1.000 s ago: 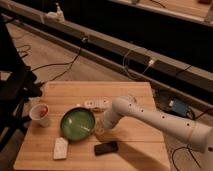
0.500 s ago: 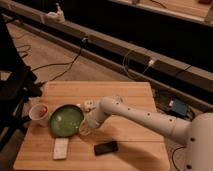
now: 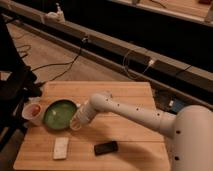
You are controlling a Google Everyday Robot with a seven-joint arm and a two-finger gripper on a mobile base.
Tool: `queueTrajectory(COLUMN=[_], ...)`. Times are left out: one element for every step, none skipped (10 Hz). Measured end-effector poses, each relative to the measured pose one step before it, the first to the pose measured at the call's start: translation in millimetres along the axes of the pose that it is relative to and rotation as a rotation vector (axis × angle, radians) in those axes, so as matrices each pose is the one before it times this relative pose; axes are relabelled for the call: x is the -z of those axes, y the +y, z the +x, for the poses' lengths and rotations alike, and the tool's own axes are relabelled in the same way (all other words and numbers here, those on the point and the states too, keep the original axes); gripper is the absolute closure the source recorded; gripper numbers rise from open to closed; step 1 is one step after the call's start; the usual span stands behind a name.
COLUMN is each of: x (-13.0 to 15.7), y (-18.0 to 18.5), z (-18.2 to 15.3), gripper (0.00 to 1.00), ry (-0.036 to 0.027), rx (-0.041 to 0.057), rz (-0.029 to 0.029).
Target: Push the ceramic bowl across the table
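Observation:
The glossy green ceramic bowl (image 3: 60, 114) sits on the left part of the light bamboo table (image 3: 125, 135), touching or nearly touching the small white cup with red contents (image 3: 33, 112). My white arm reaches in from the right, and my gripper (image 3: 76, 122) is at the bowl's right rim, low over the table and pressed against it.
A white flat rectangular object (image 3: 61, 148) lies near the front left edge. A black phone-like object (image 3: 106, 148) lies at the front middle. A dark chair (image 3: 15, 95) stands left of the table. Cables run over the floor behind.
The bowl has slid left across the table, from the middle to beside the white cup. My arm and gripper have followed it leftward.

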Motion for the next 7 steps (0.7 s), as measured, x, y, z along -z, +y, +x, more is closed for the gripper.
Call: queueTrajectory(x=[-1.78, -0.18, 2.78, 11.75, 15.6, 3.56, -1.38], y=[-9.55, -4.48, -1.8, 3.46, 10.57, 3.38, -1.13], z=[1.92, 0.75, 1.94, 5.29, 7.55, 2.03, -1.72], gripper=[1.0, 1.0, 1.0, 1.0, 1.0, 0.99, 0.96], ry=[0.00474, 0.00093, 0.00456, 0.01479, 0.01733, 0.00437, -0.0019], rx=[0.01142, 0.00459, 0.00217, -0.00629, -0.02027, -0.00821, 0.00212], rz=[0.01521, 0.00981, 0.00778, 0.00468, -0.00549, -0.00318, -0.00152])
